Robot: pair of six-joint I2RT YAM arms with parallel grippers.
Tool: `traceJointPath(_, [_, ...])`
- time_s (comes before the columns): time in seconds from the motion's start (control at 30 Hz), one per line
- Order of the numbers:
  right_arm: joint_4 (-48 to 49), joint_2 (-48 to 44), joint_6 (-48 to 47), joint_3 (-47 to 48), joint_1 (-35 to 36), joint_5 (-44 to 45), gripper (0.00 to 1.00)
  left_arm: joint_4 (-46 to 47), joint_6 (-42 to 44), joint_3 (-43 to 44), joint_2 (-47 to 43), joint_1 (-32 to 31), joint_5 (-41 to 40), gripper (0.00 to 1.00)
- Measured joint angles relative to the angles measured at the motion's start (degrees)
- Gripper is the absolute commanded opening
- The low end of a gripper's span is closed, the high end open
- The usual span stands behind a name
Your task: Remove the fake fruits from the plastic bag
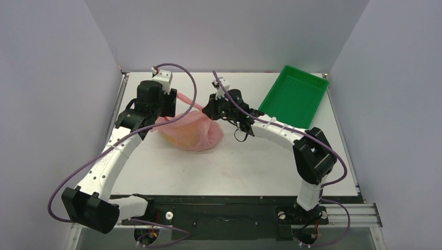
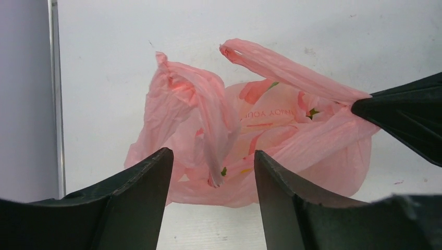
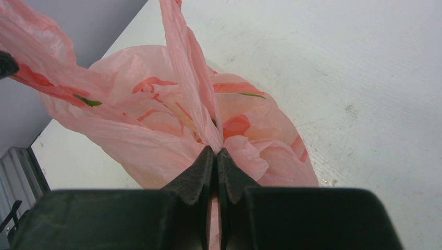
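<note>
Between the two grippers, left of the counter's middle, the plastic bag (image 1: 193,133) is sitting in a crumpled pink heap on the counter (image 1: 250,172). The right gripper (image 3: 216,151) is clamping the bag, its fingers pressed together on the loop handle (image 3: 185,67), which is rising taut from the fingertips. The left gripper (image 2: 212,153) is hovering over the bag's left side with its fingers standing apart. A loose flap (image 2: 208,120) of the bag is hanging into the gap between them, and neither finger is visibly pressing it. The crinkled film is letting a yellow-orange shape show through from inside the bag. A broad stretch of white counter is running from the bag to the near edge, and more is opening out on the right, beneath the right arm. The counter's left edge and the wall are lying close beside the left arm. The green tray (image 1: 294,96) is resting at the far right corner, well apart from the bag, its far end close to the walls
</note>
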Motion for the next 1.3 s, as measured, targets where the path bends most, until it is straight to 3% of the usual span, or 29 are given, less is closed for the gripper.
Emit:
traceJointPath(0.03, [0.0,0.0,-0.07,0.0,0.0,0.0,0.0,0.5,-0.98,0.04,0.22,0.0,-0.39,0.39])
traceJointPath(0.07, [-0.02,0.0,-0.17,0.0,0.0,0.0,0.0,0.85,-2.21,0.31,0.63,0.0,-0.81,0.23])
traceJointPath(0.13, [-0.02,0.0,-0.59,0.0,0.0,0.0,0.0,1.22,-4.7,1.38,2.08,0.07,-1.66,0.03])
traceJointPath(0.17, [-0.02,0.0,-0.92,0.02,0.02,0.0,0.0,1.07,-6.05,2.56,3.37,0.44,-2.12,0.0])
traceJointPath(0.33, [-0.83,-0.13,-3.37,0.02,0.11,0.35,0.0,0.83,-15.1,9.05,9.49,7.76,-2.67,0.0])
traceJointPath(0.57, [-4.44,-2.4,-6.54,2.69,0.09,2.25,0.0,2.49,-31.95,9.11,9.01,26.16,4.33,0.0])
traceJointPath(0.63, [-7.32,-1.75,-7.15,7.65,0.15,2.84,0.0,4.07,-36.2,8.17,7.89,28.41,7.72,0.0])
traceJointPath(0.83, [-15.3,6.97,-8.2,34.29,-0.33,3.37,0.0,11.34,-45.53,3.13,4.0,31.41,17.88,0.0])
traceJointPath(0.93, [-17.49,8.81,-8.26,39.71,-0.33,3.54,0.03,13.84,-48.09,0.81,3.15,32.39,21.81,0.0])
traceJointPath(1.0, [-18.29,8.52,-8.2,38.8,-0.33,4.2,0.06,15.43,-49.16,-1.55,2.19,32.54,23.63,0.0])
traceJointPath(1.1, [-17.49,6.23,-6.99,29.9,-0.31,6.25,0.16,16.98,-49.75,-6.36,-0.76,32.54,25.94,0.0])
traceJointPath(1.3, [-19.17,2.58,-2.86,10.38,-0.13,11.17,0.49,18.47,-49.66,-16.65,-10.27,32.54,29.33,0.0])
